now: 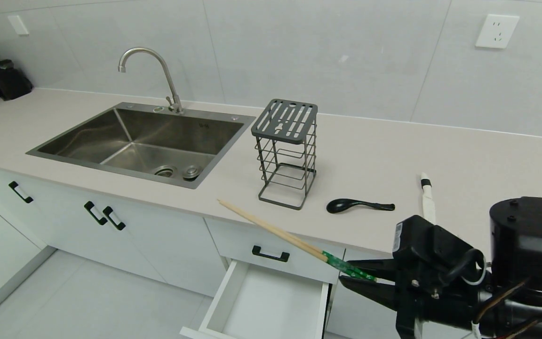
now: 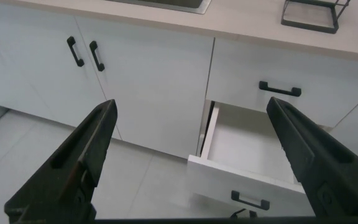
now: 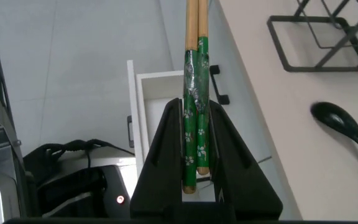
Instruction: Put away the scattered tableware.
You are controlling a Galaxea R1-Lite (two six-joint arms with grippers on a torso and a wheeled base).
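Gripping the green-ended wooden chopsticks (image 1: 275,230) in my right gripper (image 1: 353,275) over the pale counter (image 1: 233,186) front edge, left gripper (image 2: 190,106) spread empty; next I'd lower them level into the open white drawer (image 1: 219,301)

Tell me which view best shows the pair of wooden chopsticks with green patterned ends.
Head view: the wooden chopsticks appear full length, green ends in the right gripper. The right wrist view gives their clamped green ends close up.

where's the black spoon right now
In the head view the black spoon lies flat on the counter, right of centre, between the wire rack and a white-handled utensil, touching neither.
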